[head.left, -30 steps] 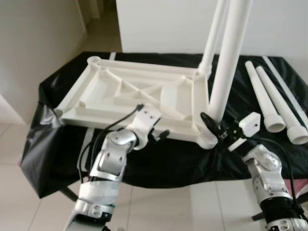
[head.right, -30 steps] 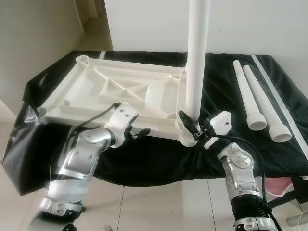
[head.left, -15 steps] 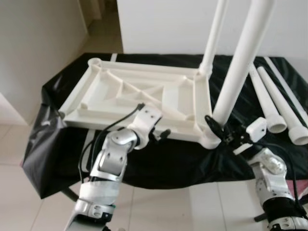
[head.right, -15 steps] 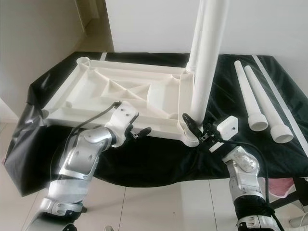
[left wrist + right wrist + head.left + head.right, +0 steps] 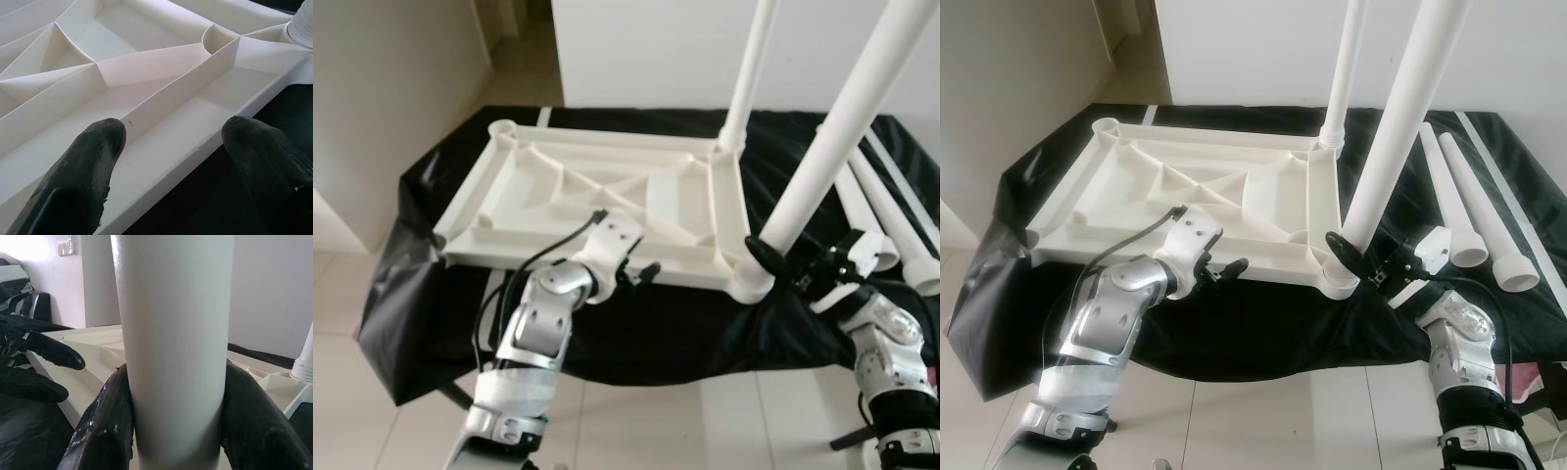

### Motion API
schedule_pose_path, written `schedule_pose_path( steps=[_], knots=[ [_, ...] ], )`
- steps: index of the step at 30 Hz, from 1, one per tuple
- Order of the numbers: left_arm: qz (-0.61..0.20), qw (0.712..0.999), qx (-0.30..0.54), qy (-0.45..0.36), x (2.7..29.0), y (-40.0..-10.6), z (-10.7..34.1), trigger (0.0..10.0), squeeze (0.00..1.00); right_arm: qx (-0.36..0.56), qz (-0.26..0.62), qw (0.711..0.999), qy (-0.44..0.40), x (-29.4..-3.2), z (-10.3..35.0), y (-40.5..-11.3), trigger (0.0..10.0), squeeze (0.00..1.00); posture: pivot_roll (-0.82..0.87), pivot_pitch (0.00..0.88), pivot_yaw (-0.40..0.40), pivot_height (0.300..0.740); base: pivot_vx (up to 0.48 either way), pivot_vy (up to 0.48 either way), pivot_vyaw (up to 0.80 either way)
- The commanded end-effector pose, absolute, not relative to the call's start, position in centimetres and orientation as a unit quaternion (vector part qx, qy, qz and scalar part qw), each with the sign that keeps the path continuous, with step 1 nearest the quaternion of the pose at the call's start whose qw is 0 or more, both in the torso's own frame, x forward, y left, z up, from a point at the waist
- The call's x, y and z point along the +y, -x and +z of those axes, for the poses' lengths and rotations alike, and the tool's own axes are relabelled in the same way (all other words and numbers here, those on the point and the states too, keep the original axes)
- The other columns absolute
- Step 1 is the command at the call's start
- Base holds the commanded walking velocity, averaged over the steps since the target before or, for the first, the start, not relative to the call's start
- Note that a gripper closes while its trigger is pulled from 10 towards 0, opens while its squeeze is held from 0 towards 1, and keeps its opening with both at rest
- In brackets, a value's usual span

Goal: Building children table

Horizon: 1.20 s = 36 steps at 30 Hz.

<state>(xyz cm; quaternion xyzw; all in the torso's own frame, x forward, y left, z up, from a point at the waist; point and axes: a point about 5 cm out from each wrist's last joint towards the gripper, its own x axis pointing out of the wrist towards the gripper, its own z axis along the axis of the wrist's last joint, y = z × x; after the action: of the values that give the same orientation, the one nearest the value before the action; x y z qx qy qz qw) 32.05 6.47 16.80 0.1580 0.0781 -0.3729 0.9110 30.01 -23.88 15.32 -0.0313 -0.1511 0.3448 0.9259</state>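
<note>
A black cloth (image 5: 636,333) covers the work surface and hangs over its front edge onto pale floor tiles (image 5: 372,431). On it lies the white tabletop (image 5: 597,206), upside down, its ribbed underside facing up, set toward the robot's left. Two legs stand in its corners on the robot's right side: the far leg (image 5: 751,69) rises upright from the far corner, while the near leg (image 5: 847,117) sits in the near corner socket (image 5: 751,279) and tilts toward the robot's right. Two spare legs (image 5: 1464,206) lie side by side on the cloth, to the right of the tabletop and apart from it. The right gripper (image 5: 176,421) is clenched on the near leg just above the socket, one black finger (image 5: 105,426) pressed against each side of the tube. The left gripper (image 5: 171,147) is released, its fingers spread apart; one fingertip (image 5: 100,142) is over the ribbed underside and the other is beyond the tabletop's near edge, over the cloth.
</note>
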Motion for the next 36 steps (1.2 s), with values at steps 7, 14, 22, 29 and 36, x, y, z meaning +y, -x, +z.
schedule_pose_path(
  steps=[7,14,22,29,36],
  knots=[
    [-0.317,0.933,0.071,-0.158,6.9,-32.1,16.9,10.0,0.00,-0.074,0.322,0.942,-0.057,-24.7,12.9,-30.3,10.0,0.00,0.01,0.076,0.030,0.740,0.000,0.000,0.00],
    [-0.314,0.934,0.073,-0.155,6.9,-32.0,16.9,10.0,0.00,-0.068,0.321,0.942,-0.069,-24.4,12.7,-30.4,10.0,0.00,0.01,0.077,0.027,0.740,0.000,0.000,0.00],
    [-0.312,0.935,0.072,-0.154,7.0,-32.0,16.9,10.0,0.00,-0.162,0.295,0.942,0.016,-23.9,15.0,-30.2,10.0,0.00,0.01,0.076,0.025,0.740,0.000,0.000,0.00],
    [-0.311,0.935,0.072,-0.153,6.9,-32.0,16.9,10.0,0.00,-0.217,0.262,0.938,0.062,-23.3,17.3,-30.1,10.0,0.00,0.01,0.076,0.023,0.740,0.000,0.000,0.00],
    [-0.313,0.935,0.071,-0.152,6.6,-32.0,16.9,10.0,0.00,-0.286,0.244,0.915,0.145,-21.3,20.3,-29.1,10.0,0.00,0.00,0.073,0.023,0.740,0.000,0.000,0.00]
  ],
)
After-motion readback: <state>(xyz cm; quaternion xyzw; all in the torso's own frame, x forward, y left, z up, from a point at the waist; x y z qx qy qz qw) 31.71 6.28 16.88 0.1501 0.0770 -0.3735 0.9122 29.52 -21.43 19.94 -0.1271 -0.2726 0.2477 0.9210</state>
